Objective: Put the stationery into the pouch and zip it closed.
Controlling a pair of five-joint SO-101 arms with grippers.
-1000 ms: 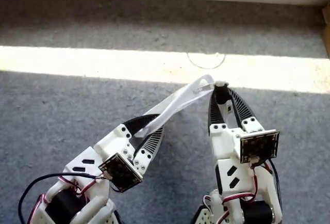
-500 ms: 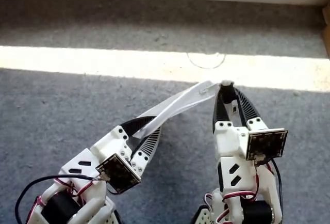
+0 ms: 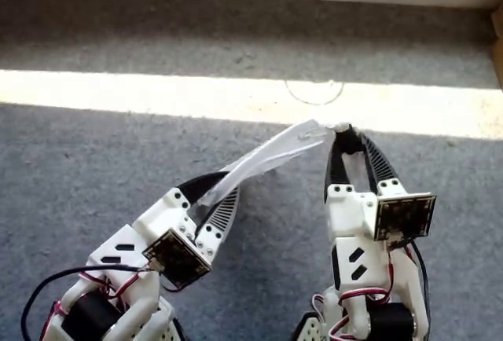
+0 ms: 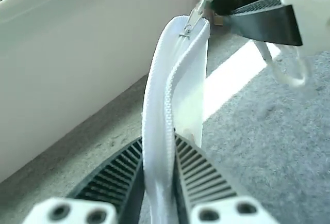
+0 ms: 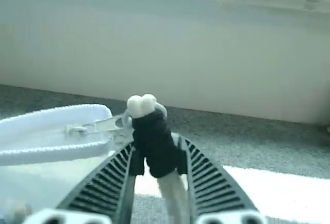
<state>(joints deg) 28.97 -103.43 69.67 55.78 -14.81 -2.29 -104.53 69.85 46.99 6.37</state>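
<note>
A clear pouch (image 3: 263, 160) with a white zipper hangs stretched in the air between both arms over the grey carpet. My left gripper (image 3: 211, 193) is shut on the pouch's near end; in the left wrist view the zipper band (image 4: 157, 115) runs up between its black fingers (image 4: 111, 182). My right gripper (image 3: 343, 133) is opening around the black zipper pull tab (image 5: 153, 144), which has a white bead (image 5: 140, 103) at its tip. The metal slider (image 5: 95, 126) sits at the pouch's far end, and the zipper looks closed along its length.
A bright strip of sunlight (image 3: 157, 97) crosses the carpet beyond the grippers. A thin wire loop (image 3: 314, 93) lies on the carpet in that strip. A white wall or baseboard (image 5: 206, 43) bounds the far side.
The left gripper has shifted slightly left. The right gripper shifted slightly right and is opening around the pull tab.
</note>
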